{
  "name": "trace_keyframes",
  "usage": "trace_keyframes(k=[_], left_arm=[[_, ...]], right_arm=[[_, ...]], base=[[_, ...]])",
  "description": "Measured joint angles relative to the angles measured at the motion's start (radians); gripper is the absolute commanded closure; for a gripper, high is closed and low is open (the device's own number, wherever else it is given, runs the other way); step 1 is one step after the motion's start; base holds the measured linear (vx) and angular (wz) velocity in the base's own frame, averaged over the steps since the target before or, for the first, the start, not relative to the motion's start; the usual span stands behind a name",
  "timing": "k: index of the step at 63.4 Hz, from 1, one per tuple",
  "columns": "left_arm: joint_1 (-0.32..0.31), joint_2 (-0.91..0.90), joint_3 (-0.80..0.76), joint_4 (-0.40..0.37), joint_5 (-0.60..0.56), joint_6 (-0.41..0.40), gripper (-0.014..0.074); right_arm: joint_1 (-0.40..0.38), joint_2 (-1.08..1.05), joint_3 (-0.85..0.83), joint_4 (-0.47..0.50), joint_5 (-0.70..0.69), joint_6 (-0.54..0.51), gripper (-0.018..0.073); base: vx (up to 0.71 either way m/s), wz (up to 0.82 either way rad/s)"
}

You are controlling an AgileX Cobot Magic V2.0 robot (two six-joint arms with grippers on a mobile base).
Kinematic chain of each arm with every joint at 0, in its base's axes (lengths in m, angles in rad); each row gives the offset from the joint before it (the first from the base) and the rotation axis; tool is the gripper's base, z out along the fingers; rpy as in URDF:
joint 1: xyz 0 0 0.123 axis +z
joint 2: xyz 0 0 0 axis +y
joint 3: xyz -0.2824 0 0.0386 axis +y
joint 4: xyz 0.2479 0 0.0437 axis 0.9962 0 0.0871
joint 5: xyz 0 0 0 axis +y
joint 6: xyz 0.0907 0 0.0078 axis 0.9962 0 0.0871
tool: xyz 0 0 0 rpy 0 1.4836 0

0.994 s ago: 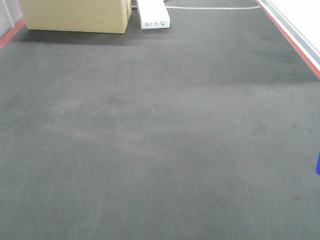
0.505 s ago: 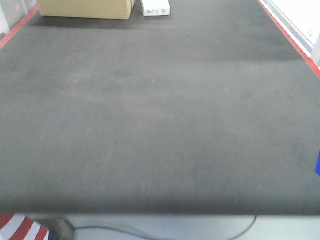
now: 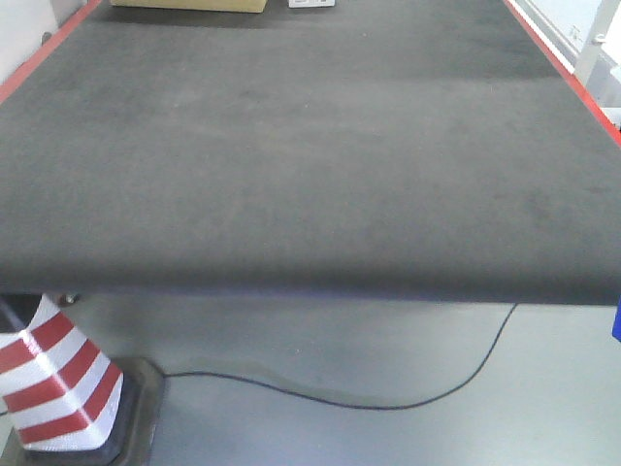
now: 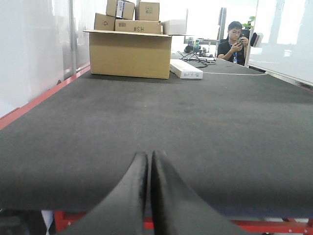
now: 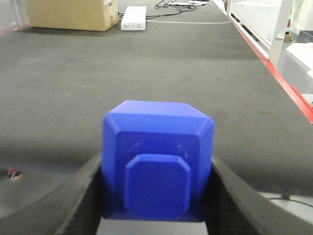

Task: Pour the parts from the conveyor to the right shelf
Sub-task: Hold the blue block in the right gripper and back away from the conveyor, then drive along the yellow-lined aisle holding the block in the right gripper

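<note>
Filling the right gripper (image 5: 156, 169), the blue block (image 5: 157, 147) is pinched from both sides.

The blue block (image 5: 157, 142) is in the lower middle of the right wrist view, clamped upright between the two dark fingers of my right gripper (image 5: 157, 161). It is bright blue plastic, nearly a cube with bevelled edges, and its raised knob with rounded corners faces the camera. Behind it the conveyor (image 5: 146, 63) fills much of the frame. It is a flat belt of dark grey matte felt, with a thin red strip on its right edge.
</note>
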Motion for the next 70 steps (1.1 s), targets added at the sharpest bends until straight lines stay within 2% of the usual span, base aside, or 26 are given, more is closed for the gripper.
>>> trace_keyframes(k=[48, 70], left_arm=[[0.000, 0.000, 0.000, 0.000, 0.000, 0.000, 0.0602], [0.000, 0.000, 0.000, 0.000, 0.000, 0.000, 0.0602]], right_arm=[[0.000, 0.000, 0.000, 0.000, 0.000, 0.001, 0.0567], [0.000, 0.000, 0.000, 0.001, 0.000, 0.001, 0.0567]], base=[[-0.25, -0.07], [-0.12, -0.62]])
